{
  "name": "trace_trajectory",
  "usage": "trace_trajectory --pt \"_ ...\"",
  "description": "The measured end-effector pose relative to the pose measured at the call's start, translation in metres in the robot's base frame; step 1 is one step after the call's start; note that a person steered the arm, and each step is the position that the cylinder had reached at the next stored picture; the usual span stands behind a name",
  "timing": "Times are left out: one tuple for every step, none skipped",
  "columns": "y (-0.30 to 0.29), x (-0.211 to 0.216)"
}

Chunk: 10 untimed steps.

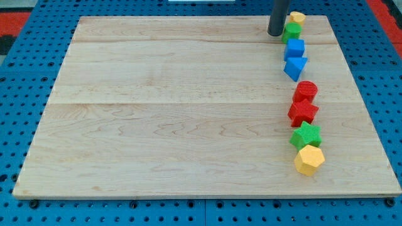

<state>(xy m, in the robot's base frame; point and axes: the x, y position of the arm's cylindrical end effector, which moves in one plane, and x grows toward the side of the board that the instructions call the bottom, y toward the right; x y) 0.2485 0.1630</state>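
My tip point(276, 34), the blunt end of a smooth dark rod with no tool to open or close, rests on the pale grained wooden tabletop point(176, 113) near the view's top right. It sits just left of a green block point(291, 32), apparently touching it, with a yellow block point(296, 18) just above. Below them a loose column runs down: a blue cube point(294, 48), a blue triangular block point(294, 67), a red cylinder point(306, 90), a red star point(303, 112), a green star point(306, 135) and a yellow hexagonal block point(309, 159). A blue pegboard point(19, 94) surrounds the wood.
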Motion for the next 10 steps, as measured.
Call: trace_trajectory --pt "0.001 0.004" --pt "0.01 0.013" --pt "-0.004 0.014" --pt "-0.015 0.045" --pt "-0.002 0.062" --pt "0.008 0.063" --pt "-0.005 0.063" --pt "-0.028 0.063" --pt "-0.028 0.063" --pt "-0.04 0.064"
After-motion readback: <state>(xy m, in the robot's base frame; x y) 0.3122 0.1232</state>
